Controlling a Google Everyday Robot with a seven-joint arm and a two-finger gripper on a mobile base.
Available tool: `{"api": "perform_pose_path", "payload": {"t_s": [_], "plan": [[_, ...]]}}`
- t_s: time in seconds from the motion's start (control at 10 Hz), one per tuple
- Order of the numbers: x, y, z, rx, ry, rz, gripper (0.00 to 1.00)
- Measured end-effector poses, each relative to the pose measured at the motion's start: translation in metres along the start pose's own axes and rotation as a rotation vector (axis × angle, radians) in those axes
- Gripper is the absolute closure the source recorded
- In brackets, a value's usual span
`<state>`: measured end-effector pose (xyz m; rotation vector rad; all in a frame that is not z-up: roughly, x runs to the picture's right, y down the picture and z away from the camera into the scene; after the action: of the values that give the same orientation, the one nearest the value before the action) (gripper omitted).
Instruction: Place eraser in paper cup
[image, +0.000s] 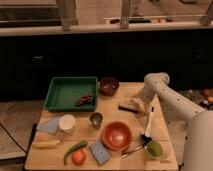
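The eraser (130, 105) is a small flat tan block with a dark base, lying on the wooden table at the right of centre. My gripper (136, 100) is down at the eraser, right at its far right end, at the tip of the white arm (156, 82) that reaches in from the right. Whether it touches the eraser cannot be told. The paper cup (67, 123) is short, white and upright at the left of the table, far from the gripper. A small steel cup (96, 120) stands just right of it.
A green tray (62, 90) with a brown item sits at the back left and a dark red bowl (108, 86) at the back. An orange bowl (116, 135), a blue sponge (100, 151), a white-handled brush (149, 121) and a green fruit (154, 149) lie in front.
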<state>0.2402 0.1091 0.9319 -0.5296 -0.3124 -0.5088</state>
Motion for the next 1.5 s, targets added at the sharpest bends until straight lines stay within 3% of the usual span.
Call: {"api": "perform_pose_path", "payload": {"t_s": [0.2, 0.6, 1.1, 1.5], "plan": [[-0.016, -0.012, -0.018, 0.008, 0.023, 0.028, 0.2], [-0.02, -0.016, -0.02, -0.019, 0.033, 0.068, 0.2], [-0.036, -0.011, -0.021, -0.057, -0.022, 0.178, 0.2], [-0.051, -0.011, -0.02, -0.008, -0.051, 0.221, 0.2]]}}
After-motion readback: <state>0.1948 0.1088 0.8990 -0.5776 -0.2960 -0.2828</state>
